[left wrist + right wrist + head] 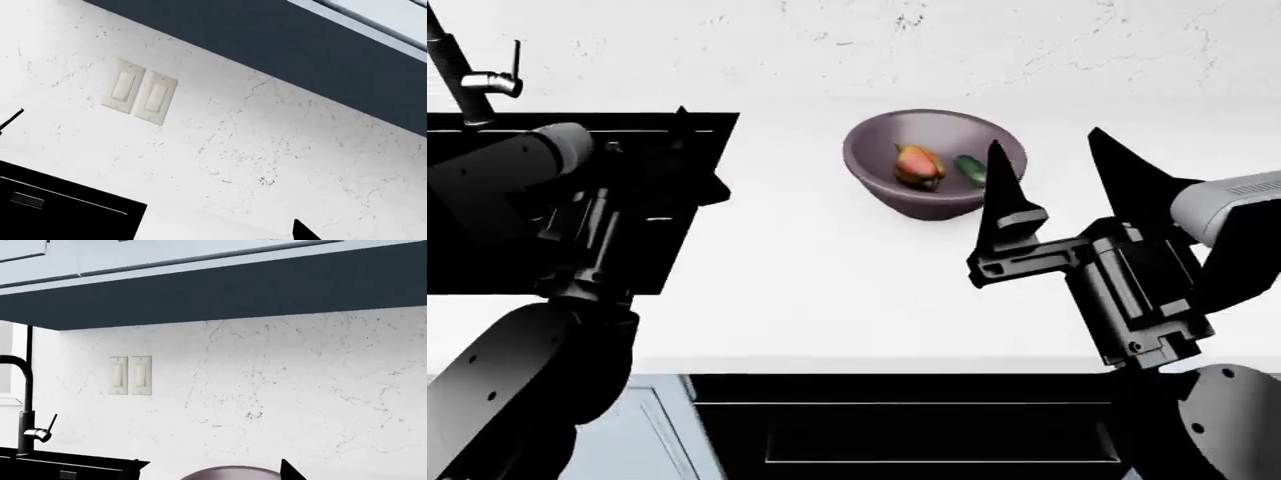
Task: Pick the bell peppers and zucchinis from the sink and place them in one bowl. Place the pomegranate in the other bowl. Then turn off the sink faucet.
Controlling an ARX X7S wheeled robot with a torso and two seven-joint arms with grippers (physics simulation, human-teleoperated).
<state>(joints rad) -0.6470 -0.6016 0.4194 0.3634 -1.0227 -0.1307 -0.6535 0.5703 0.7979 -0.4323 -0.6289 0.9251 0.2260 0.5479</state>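
White marble-look backsplash (pixel 280 390) with fine grey veining rises beyond both end effectors. A pair of cream rocker light switches (pixel 130 375) is set into it, off to the left-arm side of the right end effector. A dark navy band (pixel 220 295) runs above, pale cabinet fronts (pixel 133 255) over that. White countertop (pixel 827 290) lies beneath the end effectors; a dark drawer front (pixel 908 430) sits below its near edge. Lighting is even and bright.

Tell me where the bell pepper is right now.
In the head view, the bell pepper lies inside the purple-grey bowl on the white counter, beside the zucchini, right of the sink and just beyond the right gripper.
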